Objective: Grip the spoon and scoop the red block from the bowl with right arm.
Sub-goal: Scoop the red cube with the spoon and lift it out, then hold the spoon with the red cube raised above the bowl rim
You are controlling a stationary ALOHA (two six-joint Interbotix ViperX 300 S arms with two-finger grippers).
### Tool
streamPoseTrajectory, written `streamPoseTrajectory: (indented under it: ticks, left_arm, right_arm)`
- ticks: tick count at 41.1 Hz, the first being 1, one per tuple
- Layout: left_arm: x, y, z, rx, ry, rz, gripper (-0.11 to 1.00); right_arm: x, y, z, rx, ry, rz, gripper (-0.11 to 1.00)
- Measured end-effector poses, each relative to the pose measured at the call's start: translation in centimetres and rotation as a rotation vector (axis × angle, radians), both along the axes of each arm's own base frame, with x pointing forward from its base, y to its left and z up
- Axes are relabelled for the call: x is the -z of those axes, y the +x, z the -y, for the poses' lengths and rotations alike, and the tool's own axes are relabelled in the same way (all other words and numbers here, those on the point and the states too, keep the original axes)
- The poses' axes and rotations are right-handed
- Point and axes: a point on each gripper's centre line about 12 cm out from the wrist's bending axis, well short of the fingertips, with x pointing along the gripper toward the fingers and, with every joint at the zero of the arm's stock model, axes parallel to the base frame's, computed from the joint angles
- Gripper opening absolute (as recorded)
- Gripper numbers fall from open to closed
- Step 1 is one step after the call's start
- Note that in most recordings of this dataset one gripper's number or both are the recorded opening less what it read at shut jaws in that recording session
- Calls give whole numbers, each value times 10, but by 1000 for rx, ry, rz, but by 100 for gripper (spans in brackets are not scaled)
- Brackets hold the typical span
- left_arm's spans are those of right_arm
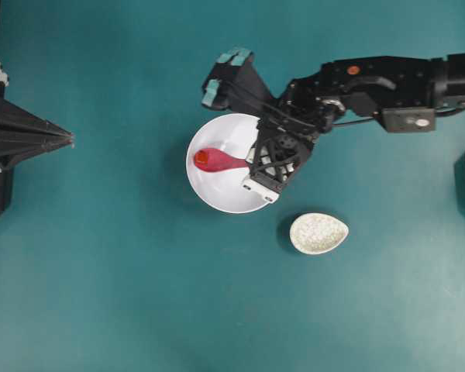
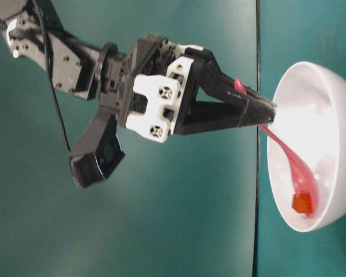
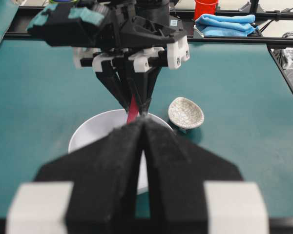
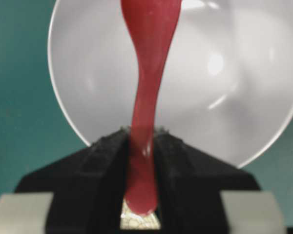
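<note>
Overhead shows your right gripper (image 1: 256,167) clamped on the spoon (image 1: 221,160) handle, the red block (image 1: 202,158) riding loose in its scoop over the bowl (image 1: 209,195); tilt and it rolls out.

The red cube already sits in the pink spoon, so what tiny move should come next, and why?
Probably a slow, level lift. The right pincer is clamped on the spoon handle, and the red block already lies in its scoop, low inside the bowl; tilting could spill it.

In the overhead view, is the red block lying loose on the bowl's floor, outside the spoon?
No. The red block sits inside the scoop of the spoon, which lies within the bowl.
</note>
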Motion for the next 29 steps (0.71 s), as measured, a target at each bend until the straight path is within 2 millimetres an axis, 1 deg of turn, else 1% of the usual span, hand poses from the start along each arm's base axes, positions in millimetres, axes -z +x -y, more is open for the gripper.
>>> streamPoseTrajectory:
  ticks: [6, 11, 16, 19, 29]
  left_arm:
    - [0, 0, 0, 0, 2, 0, 0]
    - [0, 0, 0, 0, 0, 0, 0]
    - [0, 0, 0, 0, 2, 0, 0]
    - [0, 0, 0, 0, 0, -2, 0]
    - [-1, 0, 0, 0, 2, 2, 0]
  right_arm:
    - [1, -12, -1, 22, -13, 47, 22]
    - [3, -27, -4, 36, -29, 97, 22]
    - [-2, -42, -7, 48, -48, 171, 22]
    - [-10, -49, -7, 60, -58, 225, 22]
    - [-59, -64, -8, 71, -74, 385, 22]
